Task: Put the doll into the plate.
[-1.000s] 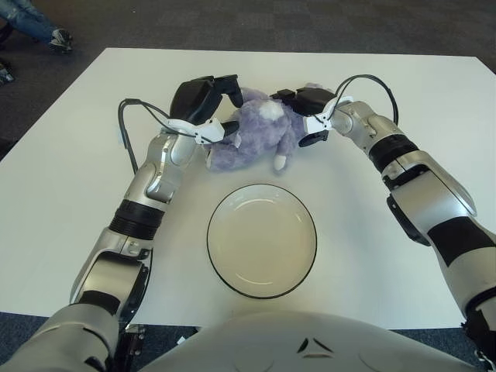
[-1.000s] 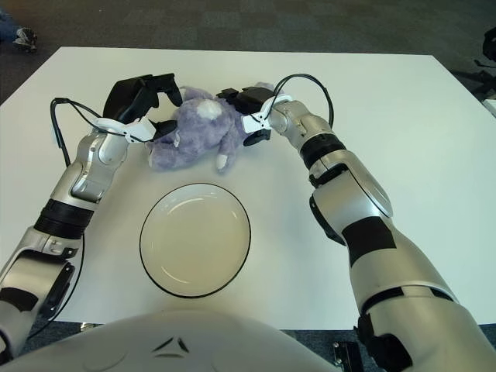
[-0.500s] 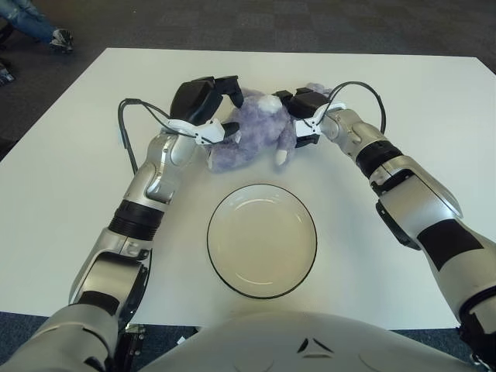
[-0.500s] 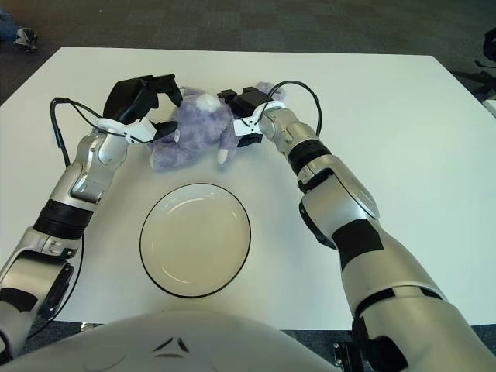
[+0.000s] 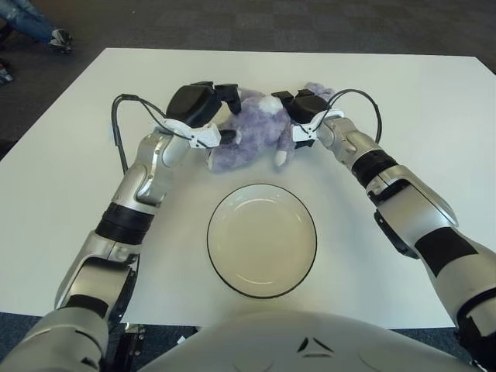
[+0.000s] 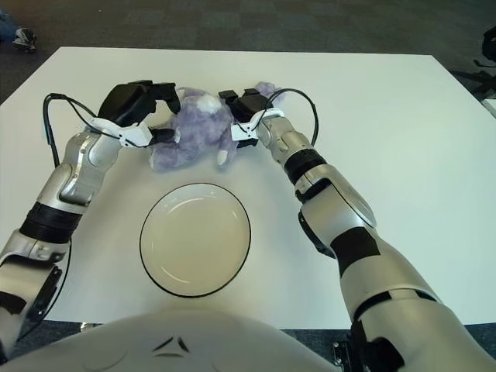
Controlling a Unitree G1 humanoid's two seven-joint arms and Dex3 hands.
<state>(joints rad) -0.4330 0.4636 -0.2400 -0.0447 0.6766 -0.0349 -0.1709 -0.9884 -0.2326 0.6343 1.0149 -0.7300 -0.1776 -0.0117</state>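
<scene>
Left hand [image 5: 203, 105] – right hand [image 5: 299, 106] – clasp doll [image 5: 249, 138]

Office or lab — white table [image 5: 70, 163], grey carpet tiles [image 5: 310, 23].

You can't really see the doll [image 5: 252, 136] sides, the left hand [image 5: 203, 108] and right hand [image 5: 301, 107] cover them.

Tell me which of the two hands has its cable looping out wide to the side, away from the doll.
The left hand, on the purple doll's left flank: its black cable bows far outward. The right hand's cable arcs above its wrist.
</scene>
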